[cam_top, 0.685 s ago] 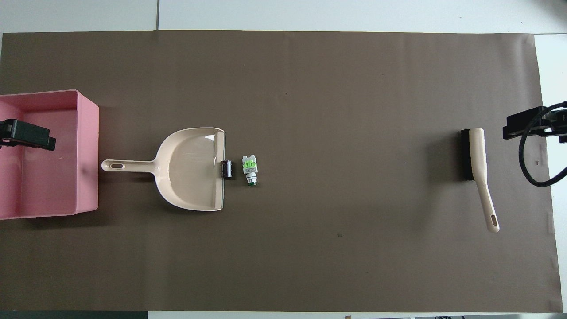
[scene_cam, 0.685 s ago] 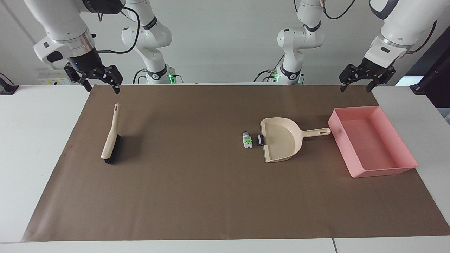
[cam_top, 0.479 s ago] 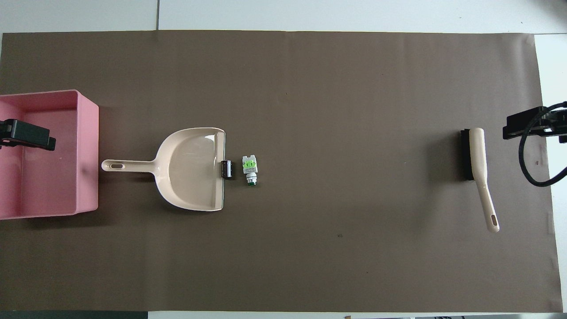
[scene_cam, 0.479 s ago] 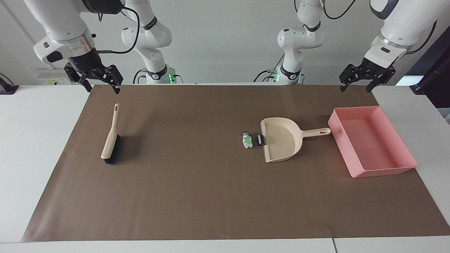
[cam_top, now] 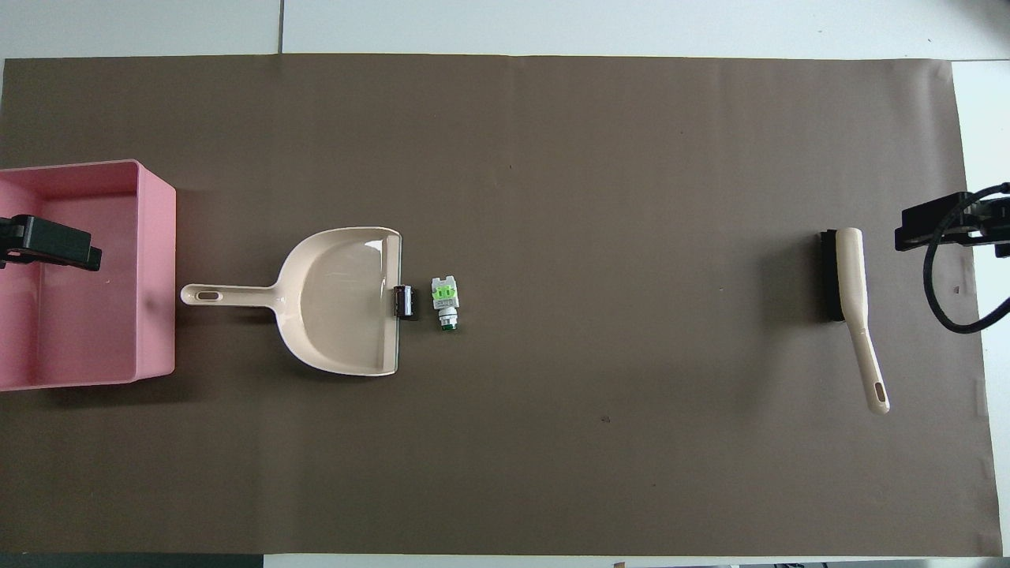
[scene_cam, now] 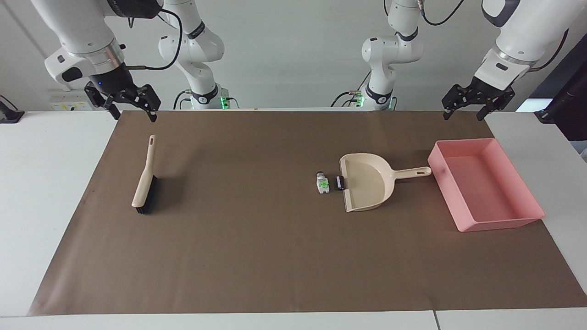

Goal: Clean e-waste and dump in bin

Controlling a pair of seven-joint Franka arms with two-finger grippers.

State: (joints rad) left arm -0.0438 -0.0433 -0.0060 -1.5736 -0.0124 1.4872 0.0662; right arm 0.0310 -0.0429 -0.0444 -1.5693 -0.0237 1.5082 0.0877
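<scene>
On the mat [scene_cam: 275, 256], the bin [scene_cam: 527, 220] sat at my left arm's end, with the dustpan [scene_cam: 367, 183] beside it, handle toward the bin. One e-waste bit [scene_cam: 340, 183] touched the dustpan's open edge; the other [scene_cam: 323, 183] lay just beside it, toward the mat's middle. The brush [scene_cam: 144, 181] lay near my right arm's end, handle toward me.

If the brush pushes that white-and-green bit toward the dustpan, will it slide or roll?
The white-and-green bit probably slides at first, since its blocky green end lies flat on the brown paper. Its rounded end could make it swivel or roll slightly. It looks tiny and light, so a firm stroke might flick it. The black block at the dustpan lip may get pushed along.
</scene>
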